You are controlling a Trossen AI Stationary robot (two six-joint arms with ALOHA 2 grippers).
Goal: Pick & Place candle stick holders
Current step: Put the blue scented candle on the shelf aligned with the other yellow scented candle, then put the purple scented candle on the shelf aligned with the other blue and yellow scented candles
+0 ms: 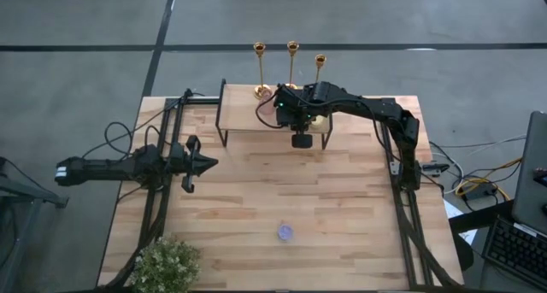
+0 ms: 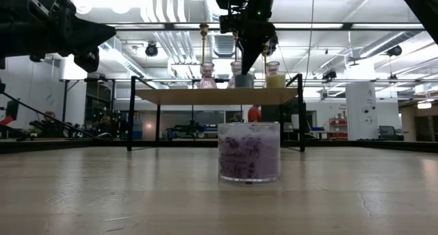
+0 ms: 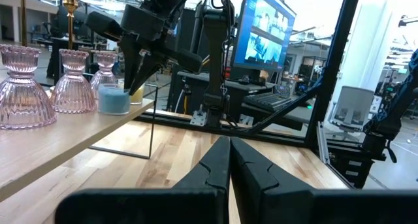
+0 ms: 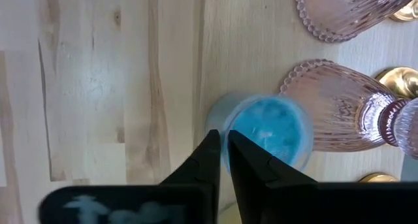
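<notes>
Table (image 1: pixel 342 199) of pale wood planks carries a raised wooden shelf (image 1: pixel 248 122) on black legs at its far edge, and the work sits there. The right arm reaches across to the shelf; the right gripper (image 4: pixel 222 145) points straight down over a blue candle (image 4: pixel 271 136), its two fingers pressed together on the rim of the candle's glass, so setting the blue candle down on the shelf appears to be in hand and no candle stick holder is picked yet. The left arm waits at the table's left side, the left gripper (image 3: pixel 228 159) closed on nothing. The three gold candle stick holders (image 1: pixel 292 67) stand in a row along the shelf's far edge, upright, long axes vertical, cups pointing up. Just in front of them are ribbed pink glass holders (image 3: pixel 23 83), and a yellow candle (image 2: pixel 275 79) beside the blue one. A purple candle (image 1: pixel 285 232) rests alone near the table's front. By judgement, the next move calls for the fingers to part and let go of the blue candle.
</notes>
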